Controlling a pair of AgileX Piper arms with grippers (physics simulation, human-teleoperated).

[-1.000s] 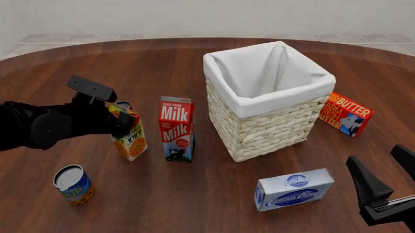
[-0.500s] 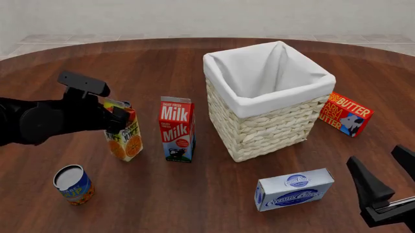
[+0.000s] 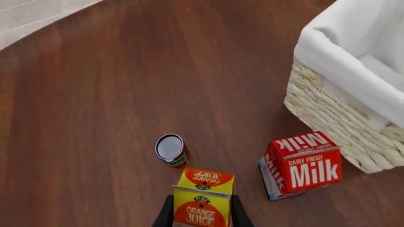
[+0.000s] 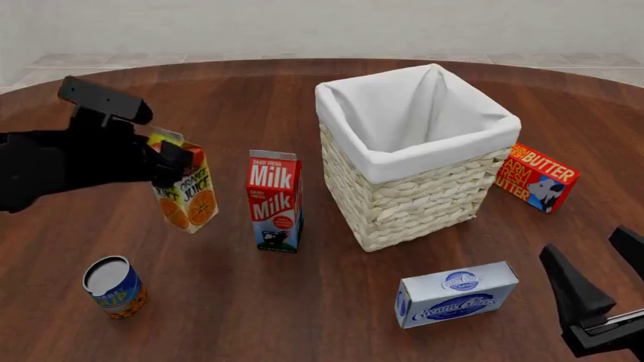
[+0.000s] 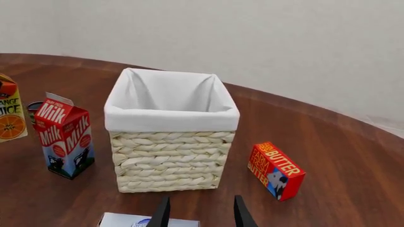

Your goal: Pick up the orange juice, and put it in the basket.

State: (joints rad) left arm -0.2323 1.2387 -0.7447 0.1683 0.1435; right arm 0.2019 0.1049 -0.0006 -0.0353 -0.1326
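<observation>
The left fingers are lifting the juice up off the table. It is higher than before, tipping a bit, and moving away from the milk.

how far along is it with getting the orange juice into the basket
Done: the left gripper has closed on the orange juice and the carton hangs tilted, clear of the table.
In hand: carrying it; it is left of the milk carton, not yet over the basket.
Left: move it above the white liner and release. The right gripper sits open and idle.
</observation>
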